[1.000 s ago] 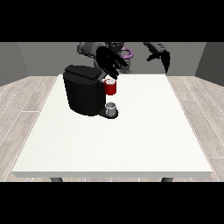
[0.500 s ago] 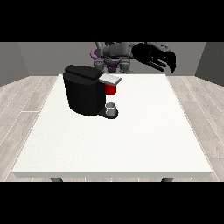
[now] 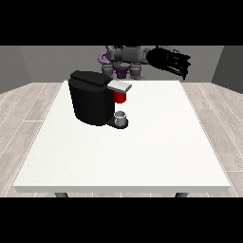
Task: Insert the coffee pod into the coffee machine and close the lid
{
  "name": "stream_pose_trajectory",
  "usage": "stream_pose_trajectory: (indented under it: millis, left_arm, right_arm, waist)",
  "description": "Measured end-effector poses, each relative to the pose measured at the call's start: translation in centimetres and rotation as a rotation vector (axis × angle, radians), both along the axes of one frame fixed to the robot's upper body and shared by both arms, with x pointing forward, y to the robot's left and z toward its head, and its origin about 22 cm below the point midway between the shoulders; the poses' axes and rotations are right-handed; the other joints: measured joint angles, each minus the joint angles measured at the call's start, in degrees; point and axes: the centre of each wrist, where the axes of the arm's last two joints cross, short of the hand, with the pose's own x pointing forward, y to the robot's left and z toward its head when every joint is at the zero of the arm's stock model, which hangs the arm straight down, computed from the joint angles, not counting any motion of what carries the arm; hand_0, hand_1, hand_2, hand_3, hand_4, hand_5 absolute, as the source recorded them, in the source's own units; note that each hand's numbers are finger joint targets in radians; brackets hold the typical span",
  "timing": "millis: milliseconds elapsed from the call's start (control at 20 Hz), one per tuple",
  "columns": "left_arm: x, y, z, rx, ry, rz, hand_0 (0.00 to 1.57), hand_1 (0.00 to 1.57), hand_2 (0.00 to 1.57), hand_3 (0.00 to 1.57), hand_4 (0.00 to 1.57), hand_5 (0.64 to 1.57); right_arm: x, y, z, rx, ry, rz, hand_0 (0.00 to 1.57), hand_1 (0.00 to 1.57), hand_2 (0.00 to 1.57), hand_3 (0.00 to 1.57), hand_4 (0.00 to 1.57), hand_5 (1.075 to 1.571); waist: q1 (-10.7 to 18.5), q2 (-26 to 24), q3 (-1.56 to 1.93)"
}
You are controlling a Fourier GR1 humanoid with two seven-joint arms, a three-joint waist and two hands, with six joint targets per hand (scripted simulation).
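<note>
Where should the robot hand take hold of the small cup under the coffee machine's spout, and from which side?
Grip the cup round its side wall, coming from the view's right: the coffee machine blocks its left, and the red pod holder overhangs its top.

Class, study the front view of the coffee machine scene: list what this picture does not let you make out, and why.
- Coffee pod: not seen apart from the red part under the lid of the coffee machine.
- Hand at the view's left: not to be found.
- Hand at the view's right: too small and dark to read its fingers.
- Cup: contents hidden.
</note>
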Motion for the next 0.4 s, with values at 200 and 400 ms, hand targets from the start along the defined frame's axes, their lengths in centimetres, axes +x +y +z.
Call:
stream_pose_trajectory:
  millis: [200, 400]
  left_arm:
    - [-0.5, 0.8, -0.7, -0.009, 0.036, 0.021, 0.0, 0.0, 0.0, 0.0, 0.27, 1.571]
    - [-1.1, 2.8, -2.9, -0.023, 0.105, 0.083, 0.0, 0.0, 0.0, 0.0, 0.27, 1.571]
  right_arm:
    - [0.0, 2.2, -2.8, 0.006, -0.012, 0.078, 0.0, 0.0, 0.0, 0.0, 0.22, 1.571]
    - [-0.8, 5.3, -6.6, 0.015, 0.009, 0.185, 0.0, 0.0, 0.0, 0.0, 0.26, 1.571]
  waist:
    - [-2.13, -2.57, -0.02]
    - [-6.12, -6.27, -0.02]
